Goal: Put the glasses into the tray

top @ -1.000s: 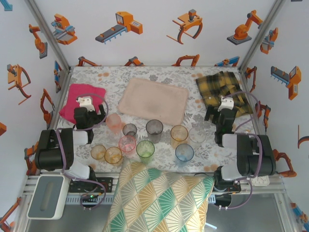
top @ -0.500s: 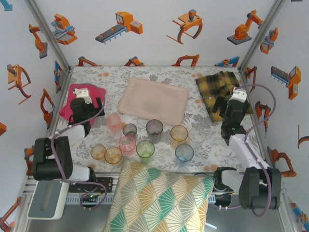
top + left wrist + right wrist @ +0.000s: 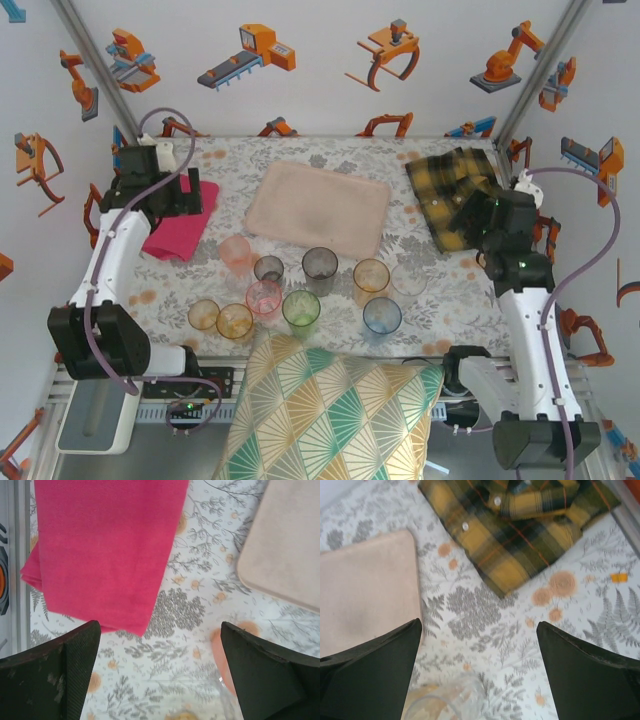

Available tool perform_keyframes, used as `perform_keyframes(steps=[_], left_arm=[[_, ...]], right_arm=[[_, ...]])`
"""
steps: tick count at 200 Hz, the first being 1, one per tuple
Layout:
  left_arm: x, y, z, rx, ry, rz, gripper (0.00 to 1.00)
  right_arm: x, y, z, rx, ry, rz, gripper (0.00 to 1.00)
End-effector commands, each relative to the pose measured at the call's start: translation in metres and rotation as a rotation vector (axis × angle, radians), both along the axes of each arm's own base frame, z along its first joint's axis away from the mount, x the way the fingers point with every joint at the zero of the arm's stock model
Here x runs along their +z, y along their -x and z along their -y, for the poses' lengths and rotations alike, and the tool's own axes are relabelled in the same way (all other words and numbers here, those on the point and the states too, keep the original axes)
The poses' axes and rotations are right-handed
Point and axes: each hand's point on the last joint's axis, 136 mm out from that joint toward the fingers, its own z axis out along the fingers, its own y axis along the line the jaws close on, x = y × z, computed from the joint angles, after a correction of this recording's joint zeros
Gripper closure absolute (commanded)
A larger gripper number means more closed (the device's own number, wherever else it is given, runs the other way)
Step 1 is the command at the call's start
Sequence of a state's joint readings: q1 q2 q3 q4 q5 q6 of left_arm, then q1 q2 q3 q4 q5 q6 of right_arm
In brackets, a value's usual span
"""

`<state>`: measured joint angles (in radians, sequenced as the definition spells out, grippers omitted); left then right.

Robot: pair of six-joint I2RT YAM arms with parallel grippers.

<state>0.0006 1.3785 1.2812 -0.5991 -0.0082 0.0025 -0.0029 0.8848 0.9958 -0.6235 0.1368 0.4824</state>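
Several tinted glasses stand in a cluster on the floral table in front of the tray: a pink one, a smoky grey one, an amber one, a clear one, a green one and a blue one. My left gripper hangs open above the magenta cloth, holding nothing. In the left wrist view the left gripper has the pink glass by its right finger. My right gripper is open over the plaid cloth's edge. The right wrist view has the right gripper to the right of the clear glass.
The magenta cloth lies at the left and the yellow-black plaid cloth at the back right. A patterned pillow covers the table's near edge. White walls enclose the table on three sides.
Both arms have risen from their folded poses and reached out. The left gripper went almost straight up, the right gripper further right over the plaid cloth. The glasses have not moved.
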Motion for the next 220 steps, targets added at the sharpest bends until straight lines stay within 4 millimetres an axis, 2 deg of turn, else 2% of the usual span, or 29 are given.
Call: perform_keyframes(steps=[1,35,70,113,140,160,194,220], left_arm=[[0.005,0.041,0.017,-0.063,0.068,-0.167,0.03],[0.05,0.059,0.053,-0.268,0.147,-0.054,0.03],[0.075,0.072,0.063,-0.326,0.104,0.005,0.03],[0.072,0.093,0.074,-0.4,0.107,-0.012,0.03],[0.064,0.097,0.077,-0.417,0.102,-0.021,0.03],[0.06,0.096,0.078,-0.413,0.108,-0.036,0.03],[0.056,0.095,0.079,-0.408,0.119,-0.04,0.03],[0.063,0.098,0.079,-0.412,0.111,-0.018,0.03]], right_arm=[[-0.019,0.042,-0.013,0.031,-0.053,-0.208,0.16],[-0.016,0.07,-0.027,0.086,-0.062,-0.285,0.18],[-0.023,0.088,-0.043,0.143,-0.038,-0.359,0.21],[-0.054,0.102,-0.074,0.245,-0.057,-0.453,0.26],[-0.07,0.105,-0.073,0.231,-0.012,-0.499,0.26],[-0.079,0.101,-0.078,0.238,-0.02,-0.499,0.28],[-0.083,0.09,-0.074,0.218,0.029,-0.496,0.32],[-0.085,0.08,-0.08,0.24,0.039,-0.504,0.34]])
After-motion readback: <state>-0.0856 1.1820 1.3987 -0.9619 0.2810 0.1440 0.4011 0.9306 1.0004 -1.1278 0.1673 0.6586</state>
